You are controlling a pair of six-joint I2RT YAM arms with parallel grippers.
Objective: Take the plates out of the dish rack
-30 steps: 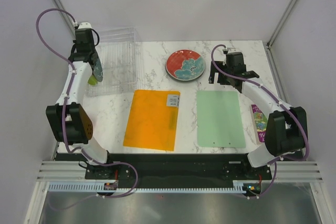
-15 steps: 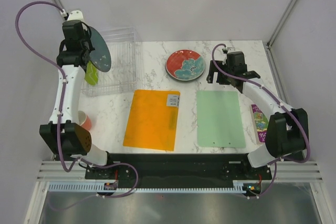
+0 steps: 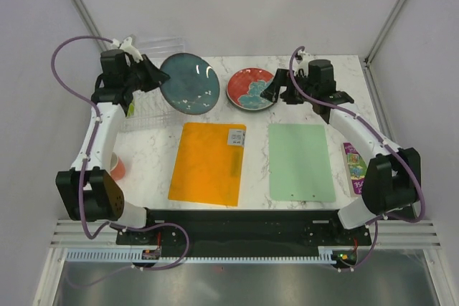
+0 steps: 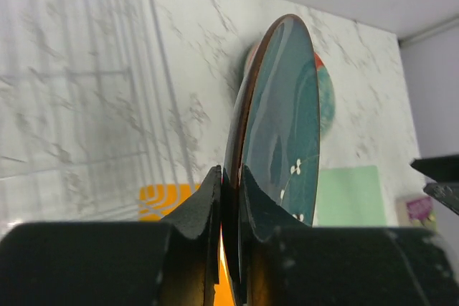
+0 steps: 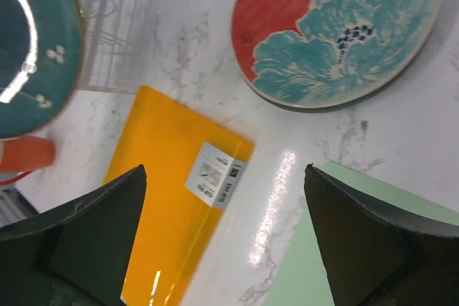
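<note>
Left gripper (image 4: pixel 229 177): wrist and top views show fingers clamped on dark teal plate (image 3: pixel 190 84) rim, aloft right of dish rack (image 3: pixel 159 43). Rack: lime-green plate (image 3: pixel 130 109) sliver. Red plate (image 3: pixel 252 89) flat on table (image 3: pixel 257 130). Right gripper (image 5: pixel 224 171): fingers wide apart.

Three plates showing, teal plate (image 3: pixel 190 84), red floral plate (image 3: pixel 252 89) and lime-green plate, two mats, orange mat (image 3: pixel 208 164) and green mat (image 3: pixel 301 163), one dish rack (image 4: pixel 79 77), one red cup (image 3: pixel 117 166), one purple packet (image 3: pixel 353 165).
</note>
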